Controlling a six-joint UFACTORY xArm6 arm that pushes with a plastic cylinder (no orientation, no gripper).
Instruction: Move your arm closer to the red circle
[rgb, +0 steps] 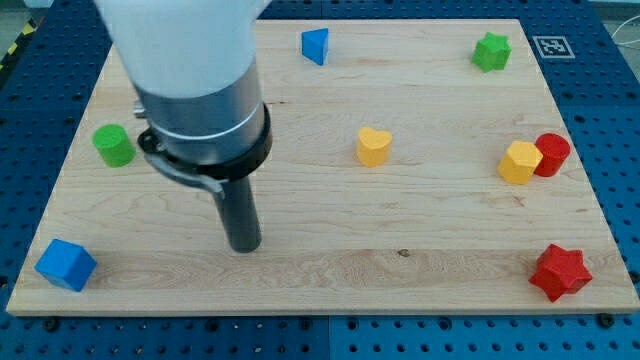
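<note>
Fingers are absent on this arm, so nothing is grasped or released; it ends in a dark rod, and my tip (245, 247) rests on bare wood in the lower left part of the board (320, 275), touching no block. That suits the task, which asks only for an approach, not a push. Nearest to the tip are the green cylinder (114, 145) toward the view's left and the blue cube (66, 265) at the bottom left corner, both well apart from it. Further out, the yellow heart (374, 146) sits near the middle, and a blue block (315, 45) lies at the top, its shape hard to make out. The red circle (552, 154) stands far off at the view's right edge, touching or just beside a yellow block (520, 162) on its left. I judge the task barely begun: the tip must cross most of the board rightward and slightly up. A path below the heart looks free, though coming in from the left risks nudging the yellow block first. A red star (560, 271) lies at the bottom right and a green star (491, 51) at the top right, both clear of that route.
</note>
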